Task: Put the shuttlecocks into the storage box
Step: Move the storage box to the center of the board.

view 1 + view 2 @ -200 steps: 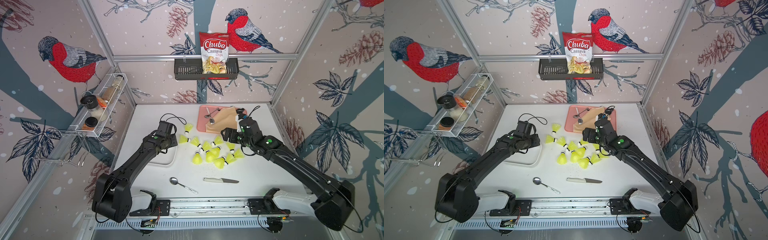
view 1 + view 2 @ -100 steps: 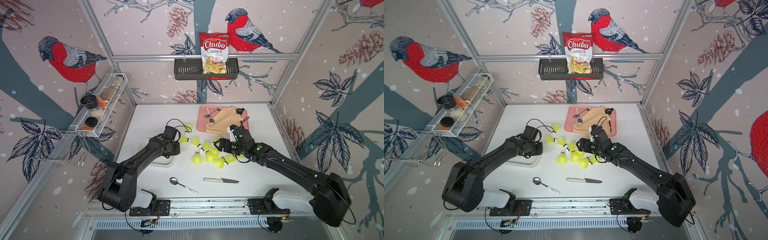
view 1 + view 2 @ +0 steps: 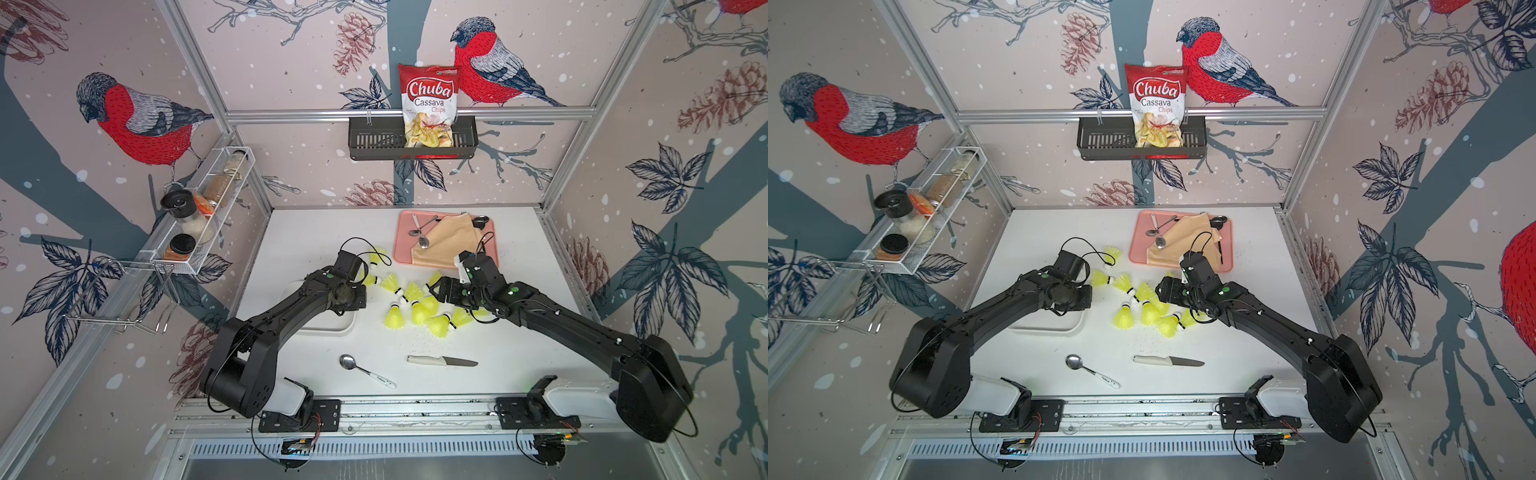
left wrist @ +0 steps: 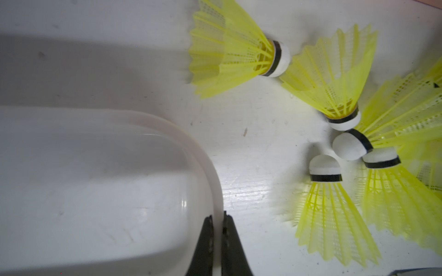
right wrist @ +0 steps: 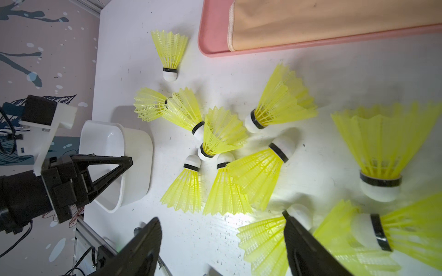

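1. From above, the shuttlecocks [image 3: 394, 318] lay bunched mid-table, with none in the box [image 3: 328, 330], which sat at their 9 o'clock. The tray [image 3: 401, 257] was at 1 o'clock, the knife [image 3: 424, 360] at 6 and a spoon [image 3: 348, 362] at 7.
2. In the left wrist view, the left claw [image 4: 217, 218] was pinched narrow on the box's rim, one jaw inside and one outside. What showed of the box's floor was bare. The nearest shuttlecock stood apart from the rim.
3. In the right wrist view, the right claw [image 5: 220, 216] hung wide over the pile, holding nothing. One jaw sat right against a white tip.
4. Risks, as I judged them: so thin a pinch on a smooth rim could slip if the box were dragged or tipped. The box wall could also plough the light shuttlecocks away. The right claw, closing on overlapped skirts, might lift two at once, crush one, or flick its neighbours toward the tray.
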Robot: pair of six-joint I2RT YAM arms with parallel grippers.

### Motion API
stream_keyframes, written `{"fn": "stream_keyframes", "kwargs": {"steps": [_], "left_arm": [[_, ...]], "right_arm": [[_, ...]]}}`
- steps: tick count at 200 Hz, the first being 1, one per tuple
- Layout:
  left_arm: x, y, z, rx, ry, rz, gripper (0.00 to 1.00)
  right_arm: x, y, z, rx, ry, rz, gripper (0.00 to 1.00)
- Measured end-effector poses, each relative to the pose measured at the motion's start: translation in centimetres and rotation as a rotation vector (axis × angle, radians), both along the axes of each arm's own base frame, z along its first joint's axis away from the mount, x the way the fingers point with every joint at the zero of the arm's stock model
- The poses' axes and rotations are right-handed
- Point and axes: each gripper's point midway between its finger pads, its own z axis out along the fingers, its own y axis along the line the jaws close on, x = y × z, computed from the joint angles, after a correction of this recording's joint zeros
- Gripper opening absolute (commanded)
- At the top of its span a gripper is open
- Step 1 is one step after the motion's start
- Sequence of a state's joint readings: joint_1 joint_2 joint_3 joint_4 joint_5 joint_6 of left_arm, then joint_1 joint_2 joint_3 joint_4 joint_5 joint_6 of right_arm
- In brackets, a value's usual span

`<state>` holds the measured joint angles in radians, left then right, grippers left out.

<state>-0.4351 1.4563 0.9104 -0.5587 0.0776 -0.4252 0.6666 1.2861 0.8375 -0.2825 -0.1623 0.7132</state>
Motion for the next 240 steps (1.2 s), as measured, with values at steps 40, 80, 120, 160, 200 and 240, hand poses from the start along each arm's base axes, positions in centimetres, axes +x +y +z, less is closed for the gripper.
{"fn": "stream_keyframes", "kwargs": {"steps": [40,80,120,160,200,240], "left_arm": [[-0.1,-4.6,0.0,-0.079,0.033,-0.045,0.00],[-0.8,-10.7,0.1,-0.170,0.091,-0.087,0.00],[-0.4,-15.7,0.3,-0.238,0.136,-0.090,0.00],[0.4,-20.4,0.4,-0.309,0.161,-0.098,0.00],[1.1,-23.9,0.5,-0.377,0.184,-0.092,0.00],[1.8,-27.1,0.6,-0.432,0.202,-0.089,0.00]], "right_arm": [[0.1,-2.7,0.1,-0.033,0.027,-0.065,0.81],[0.1,-5.5,0.6,-0.056,0.045,-0.137,0.81],[-0.3,-7.9,0.7,-0.078,0.065,-0.195,0.81],[-1.0,-10.1,0.1,-0.093,0.092,-0.247,0.81],[-1.1,-12.4,-0.6,-0.116,0.127,-0.314,0.80],[-1.4,-14.1,-1.4,-0.164,0.160,-0.353,0.80]]}}
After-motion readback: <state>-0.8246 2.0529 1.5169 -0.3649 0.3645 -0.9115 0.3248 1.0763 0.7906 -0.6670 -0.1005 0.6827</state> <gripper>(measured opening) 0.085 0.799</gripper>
